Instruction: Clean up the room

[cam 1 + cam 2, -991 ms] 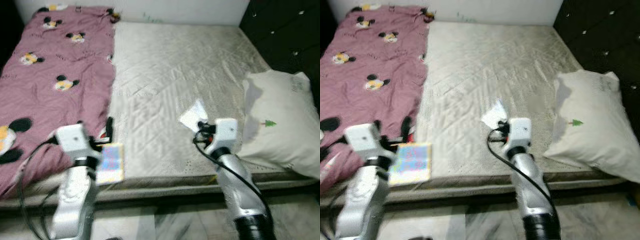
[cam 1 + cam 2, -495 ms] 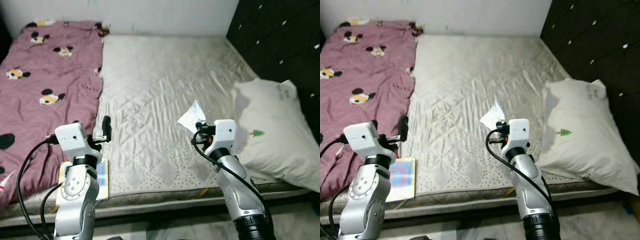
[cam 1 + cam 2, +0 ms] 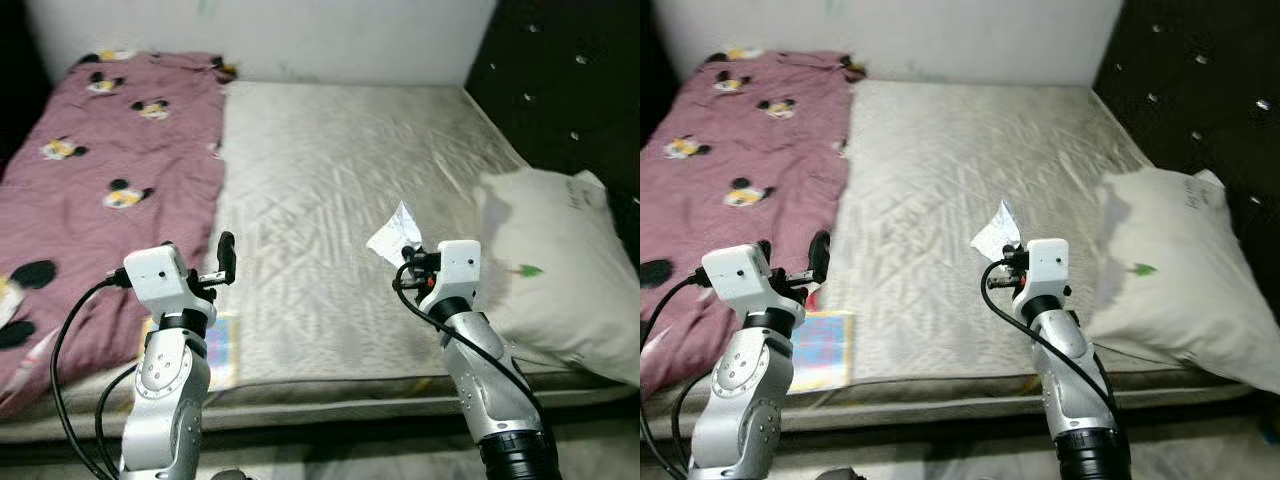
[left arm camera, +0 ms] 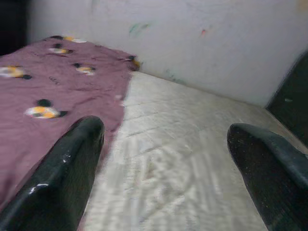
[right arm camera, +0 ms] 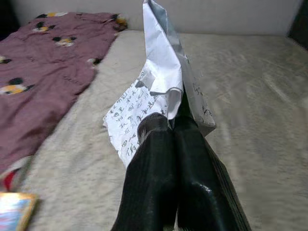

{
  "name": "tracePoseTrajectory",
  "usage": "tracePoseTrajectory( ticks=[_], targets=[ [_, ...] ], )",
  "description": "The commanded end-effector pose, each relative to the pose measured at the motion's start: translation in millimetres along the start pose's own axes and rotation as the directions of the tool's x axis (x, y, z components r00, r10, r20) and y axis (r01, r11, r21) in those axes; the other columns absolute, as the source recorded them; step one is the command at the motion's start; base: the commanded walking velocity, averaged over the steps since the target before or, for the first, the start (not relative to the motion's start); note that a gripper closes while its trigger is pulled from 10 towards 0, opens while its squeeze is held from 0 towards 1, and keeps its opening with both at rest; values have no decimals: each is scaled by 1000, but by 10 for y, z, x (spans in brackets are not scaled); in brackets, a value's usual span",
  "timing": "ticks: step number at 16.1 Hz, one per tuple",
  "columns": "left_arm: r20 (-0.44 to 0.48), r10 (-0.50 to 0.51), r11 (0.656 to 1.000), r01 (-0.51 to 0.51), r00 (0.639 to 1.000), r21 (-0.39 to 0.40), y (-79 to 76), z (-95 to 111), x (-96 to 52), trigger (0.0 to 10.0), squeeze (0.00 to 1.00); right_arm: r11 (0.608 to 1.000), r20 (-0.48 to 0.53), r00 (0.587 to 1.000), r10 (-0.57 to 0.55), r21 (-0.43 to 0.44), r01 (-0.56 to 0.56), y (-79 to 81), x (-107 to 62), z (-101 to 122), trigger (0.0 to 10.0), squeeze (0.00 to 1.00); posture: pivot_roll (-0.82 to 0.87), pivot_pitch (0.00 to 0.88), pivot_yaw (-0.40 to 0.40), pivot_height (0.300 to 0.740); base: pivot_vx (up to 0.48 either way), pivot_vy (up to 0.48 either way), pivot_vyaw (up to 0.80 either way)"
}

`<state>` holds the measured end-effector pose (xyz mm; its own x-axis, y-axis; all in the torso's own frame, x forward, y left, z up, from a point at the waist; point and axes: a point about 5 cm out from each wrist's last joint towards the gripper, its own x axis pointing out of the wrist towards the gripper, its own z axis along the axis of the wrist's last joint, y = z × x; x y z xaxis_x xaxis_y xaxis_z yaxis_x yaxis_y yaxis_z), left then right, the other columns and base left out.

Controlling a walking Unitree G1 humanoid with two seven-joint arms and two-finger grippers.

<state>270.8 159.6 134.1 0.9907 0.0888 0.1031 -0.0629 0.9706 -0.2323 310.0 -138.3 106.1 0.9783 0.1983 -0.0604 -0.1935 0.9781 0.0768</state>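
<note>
Since the earlier frames the camera has swung, so the bed sits differently in the picture, while both arms keep their raised pose and the right gripper stays clamped on its paper.

Left eye view: the right gripper hangs above the grey mattress, its fingers pinched on a crumpled white paper. The left gripper is held up near the mattress's front edge, beside the pink blanket. A colourful booklet lies on the mattress by the left arm. A white pillow rests at the mattress's right side.

Left wrist view: the two black fingers stand wide apart, holding nothing, over the mattress.

Right wrist view: the fingers are pressed together on the printed paper.
</note>
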Motion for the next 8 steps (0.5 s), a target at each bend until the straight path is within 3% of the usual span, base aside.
tracePoseTrajectory(
  ticks=[1, 4, 8],
  targets=[
    [-9, 10, 1000, -10, 1000, -3, 12, -11, 1, 10000, 0, 1000, -16, 1000, 14, -15, -14, 0, 2, -14, 10000, 0, -33, 104, -63, 740, 0, 480, 0],
    [-9, 13, 1000, -13, 1000, -4, 8, -11, 6, 10000, 0, 999, -9, 1000, 25, -26, -26, 9, 5, -3, 10000, 0, -34, 106, -64, 740, 0, 480, 290],
    [-10, 16, 1000, -16, 1000, -5, 14, -13, 9, 10000, 0, 999, -21, 999, 24, -35, -24, 4, 6, -21, 10000, 0, -36, 108, -66, 740, 0, 480, 0]
  ],
)
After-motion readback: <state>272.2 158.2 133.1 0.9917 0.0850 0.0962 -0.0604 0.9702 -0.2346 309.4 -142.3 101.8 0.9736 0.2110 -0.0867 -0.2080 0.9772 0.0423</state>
